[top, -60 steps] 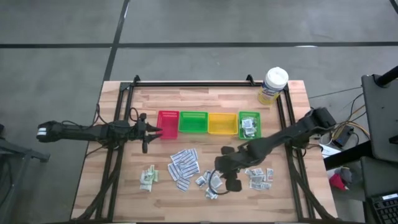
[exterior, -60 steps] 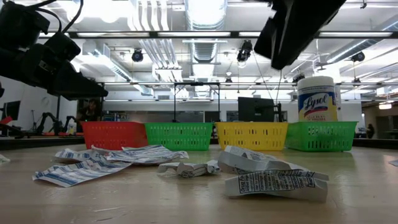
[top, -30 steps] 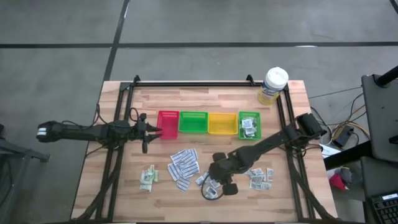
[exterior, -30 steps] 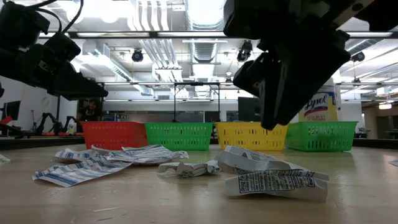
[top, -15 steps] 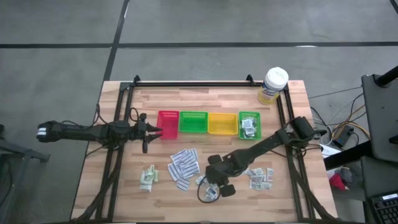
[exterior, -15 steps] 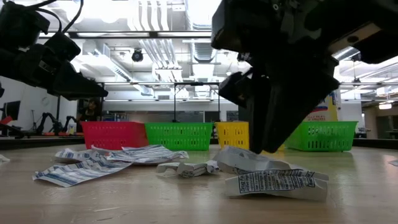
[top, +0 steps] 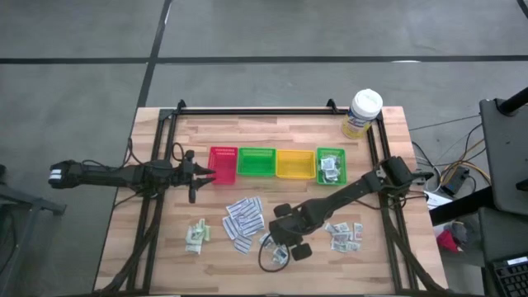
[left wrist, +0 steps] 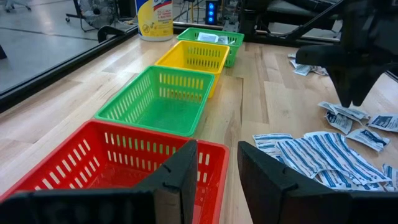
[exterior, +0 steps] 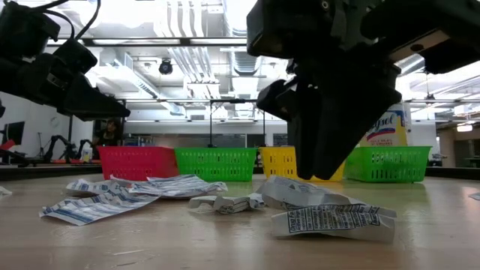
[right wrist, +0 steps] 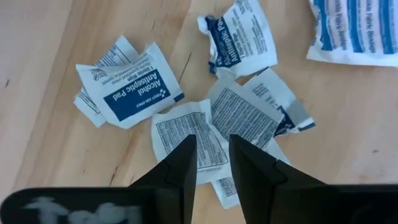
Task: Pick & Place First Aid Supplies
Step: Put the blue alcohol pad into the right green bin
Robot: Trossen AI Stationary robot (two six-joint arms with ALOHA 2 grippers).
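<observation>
Fingers of the left gripper (left wrist: 214,171) stand narrowly apart and empty by the red tray (top: 222,163) at the worktop's (top: 272,128) left. Right of it, the right gripper (right wrist: 209,163) hangs over the small grey-white squares (top: 274,245) at the near middle, fingers narrowly parted, holding nothing. Overlapping packets risk a double pick, or the fingers skidding off flat paper
</observation>
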